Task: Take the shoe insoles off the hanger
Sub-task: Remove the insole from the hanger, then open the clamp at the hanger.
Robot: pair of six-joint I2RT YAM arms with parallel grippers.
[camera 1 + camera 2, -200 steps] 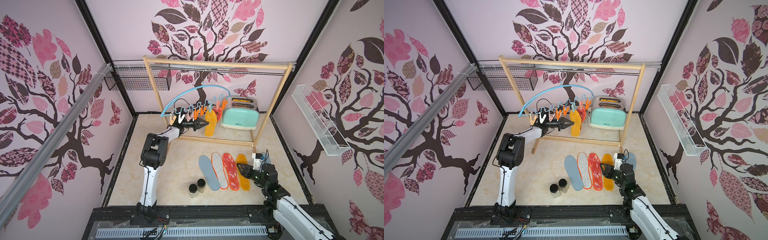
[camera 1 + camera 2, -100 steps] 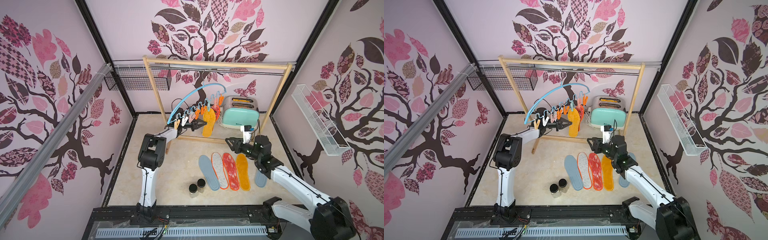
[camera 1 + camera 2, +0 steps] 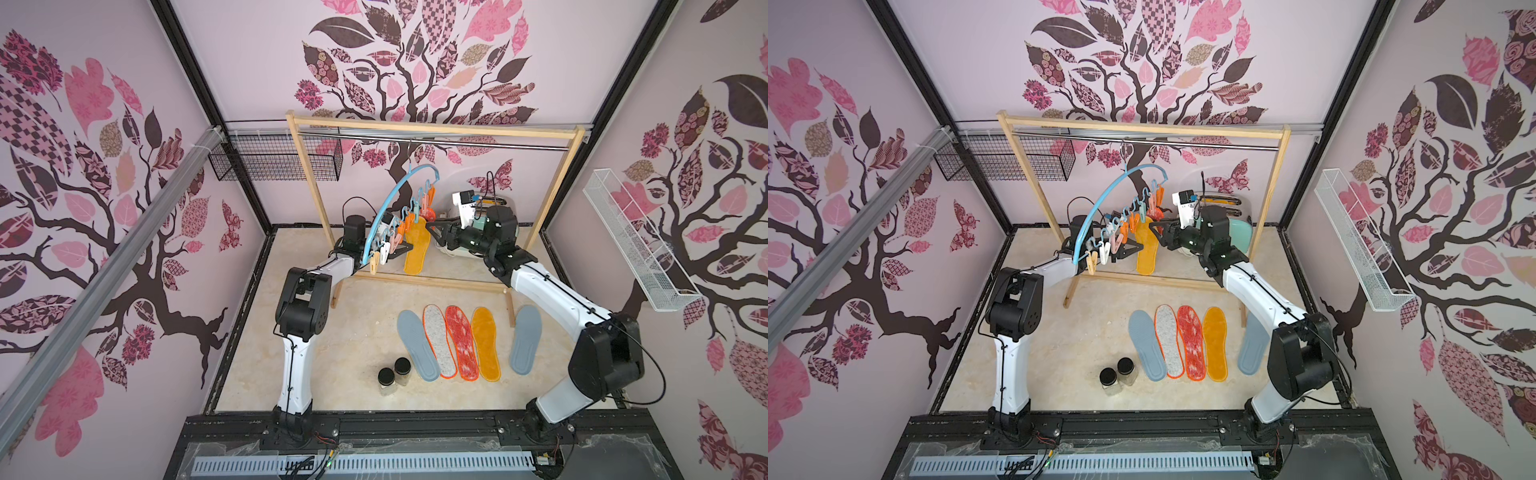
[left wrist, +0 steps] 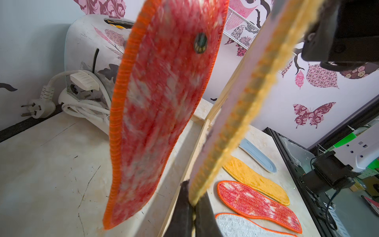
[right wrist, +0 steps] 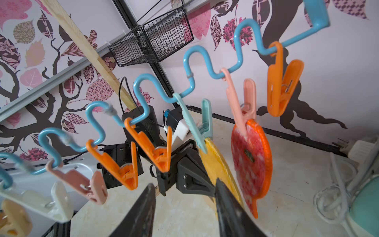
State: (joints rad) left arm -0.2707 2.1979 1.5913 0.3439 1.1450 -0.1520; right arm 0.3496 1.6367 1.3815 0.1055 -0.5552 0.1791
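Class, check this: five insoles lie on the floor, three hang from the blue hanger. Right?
No: only two hang from the blue hanger, the mustard yellow insole and the red-white mottled insole, as the right wrist view shows. Rest stands.

toaster [image 3: 1241,239] behind hanger [image 5: 316,16], wooden frame [image 3: 436,126] around

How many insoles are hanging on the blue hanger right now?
2. A mustard yellow insole hangs from the hanger's light blue clip; a red-white mottled insole hangs from the pink clip beside it. The other clips in view are empty.
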